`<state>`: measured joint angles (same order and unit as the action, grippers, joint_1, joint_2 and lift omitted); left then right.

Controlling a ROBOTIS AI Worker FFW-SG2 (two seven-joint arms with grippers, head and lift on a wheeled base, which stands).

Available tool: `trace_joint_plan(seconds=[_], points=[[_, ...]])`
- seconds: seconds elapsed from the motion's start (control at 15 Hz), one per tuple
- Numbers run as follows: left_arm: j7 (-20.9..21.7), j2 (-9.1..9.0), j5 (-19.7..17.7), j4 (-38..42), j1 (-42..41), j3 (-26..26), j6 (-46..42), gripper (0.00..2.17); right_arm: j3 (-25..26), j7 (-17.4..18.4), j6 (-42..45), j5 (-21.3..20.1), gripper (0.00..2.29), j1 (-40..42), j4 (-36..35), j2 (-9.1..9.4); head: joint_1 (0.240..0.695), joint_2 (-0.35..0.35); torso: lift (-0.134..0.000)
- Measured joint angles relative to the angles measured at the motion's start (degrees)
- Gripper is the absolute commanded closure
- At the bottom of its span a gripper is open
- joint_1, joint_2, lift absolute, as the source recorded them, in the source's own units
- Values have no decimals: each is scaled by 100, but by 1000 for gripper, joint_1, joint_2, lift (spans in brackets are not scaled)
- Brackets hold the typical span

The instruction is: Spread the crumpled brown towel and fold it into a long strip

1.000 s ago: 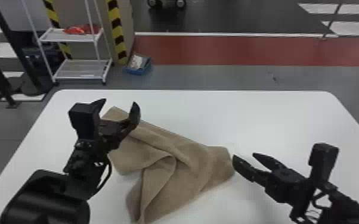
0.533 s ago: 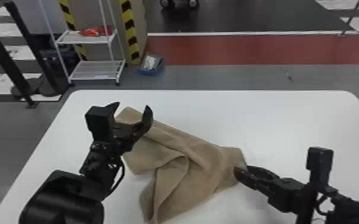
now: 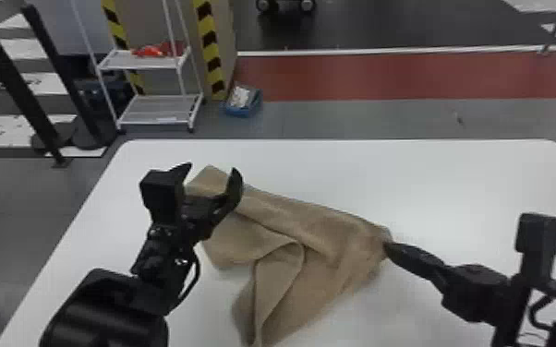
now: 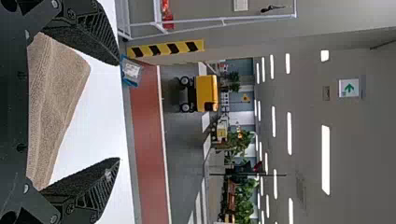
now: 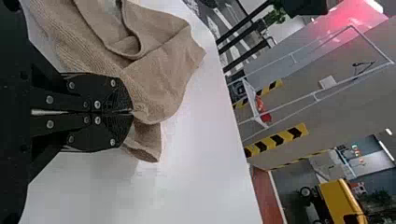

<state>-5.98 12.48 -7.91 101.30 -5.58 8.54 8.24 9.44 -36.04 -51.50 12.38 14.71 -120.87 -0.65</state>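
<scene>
Head view shows one towel [image 3: 318,228], one left gripper [image 3: 212,168], jaws open, one right gripper [image 3: 387,247], jaws gripping it.

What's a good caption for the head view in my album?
Right gripper pinches an edge of the brown towel on the white table; left gripper hovers open.

A crumpled brown fabric towel [image 3: 318,226] lies on a white, round-cornered table [image 3: 452,175]. The black left gripper [image 3: 212,169], fingers apart, is over its far left part; the black right gripper [image 3: 387,247] pinches its right end. Beyond, at left, a white metal rack [image 3: 159,121] stands near a blue bin [image 3: 243,111].
</scene>
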Motion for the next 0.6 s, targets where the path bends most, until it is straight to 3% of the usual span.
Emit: trace_joint_plan(seconds=[0.13,0.33,0.4,0.47,0.53,0.6], points=[[0,0,0,11,-48,-34,-2,167,388,7,-494,174,1865,-235,-310,-150,695,57,-123],[0,8,0,27,-116,-69,-17,167,974,175,-664,296,1845,-726,-246,-371,695,-8,-123],[0,14,0,31,-129,-75,-16,167,1126,315,-559,322,1656,-839,-97,-396,695,-26,-123],[10,21,0,45,-157,-93,-8,167,1236,535,-384,303,1079,-982,184,-457,695,-46,-123],[47,25,0,76,-200,-114,27,167,1246,809,-225,195,39,-1145,582,-591,695,-85,-123],[71,26,0,129,-241,-120,80,167,1180,988,-63,50,-1,-1258,942,-723,695,-106,-123]])
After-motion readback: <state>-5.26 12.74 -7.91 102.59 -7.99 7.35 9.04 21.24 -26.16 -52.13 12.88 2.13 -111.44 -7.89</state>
